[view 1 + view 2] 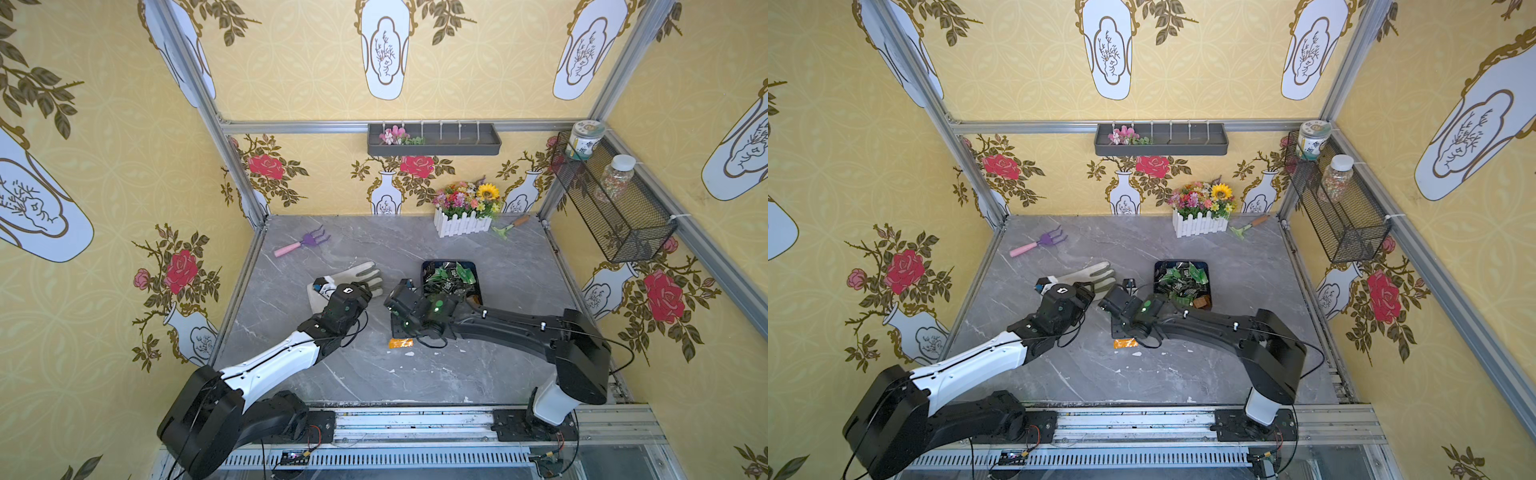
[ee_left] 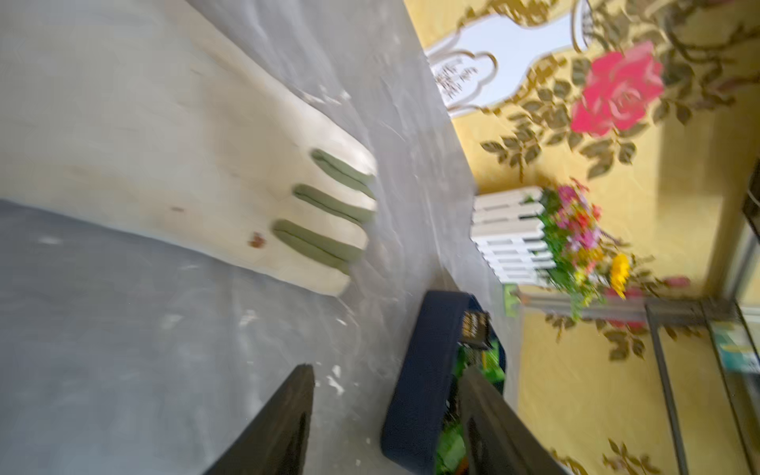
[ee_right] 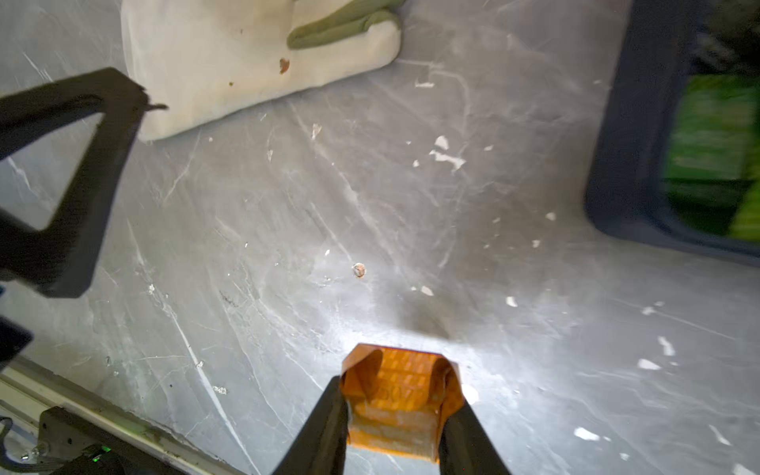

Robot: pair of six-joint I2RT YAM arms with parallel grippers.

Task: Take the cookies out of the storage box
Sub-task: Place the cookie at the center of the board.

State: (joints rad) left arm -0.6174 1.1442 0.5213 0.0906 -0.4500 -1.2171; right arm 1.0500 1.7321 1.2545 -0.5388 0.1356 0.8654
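Standing at the front of the cell, I see the dark blue storage box (image 1: 440, 263) sitting on the grey worktop (image 1: 519, 332), a bit right of the middle. It is heaped with green and black cookie packets (image 1: 451, 276), and something brown shows at its near right corner.

One orange cookie packet (image 1: 401, 343) is already out. It is down at the worktop near the middle, on the front-edge side of the box and apart from it. The right gripper (image 3: 397, 390) is lowered straight over it, and in the right wrist view its fingers (image 3: 329, 411) press against the two sides of the orange packet (image 3: 403, 366), whose edges curl up against them: a grasp, with the packet low at the surface. The same view shows the box wall (image 3: 629, 144) off to one side and white crumbs scattered over the stone.

The left gripper (image 2: 386, 370) hangs over the near end of a cream work glove (image 1: 357, 276) with green trim, which lies left of the middle. Its fingers (image 2: 288, 411) stand apart with nothing between them. The left wrist picture is smeared with blur, but the glove (image 2: 164, 164) and the box wall (image 2: 423, 370) are plain enough.

Toward the back edge lie a purple hand rake (image 1: 303, 243) with a pink handle on the left, and a white picket planter of flowers (image 1: 463, 212) on the right, with a small green rake (image 1: 509, 227) just beside it near the back right corner.
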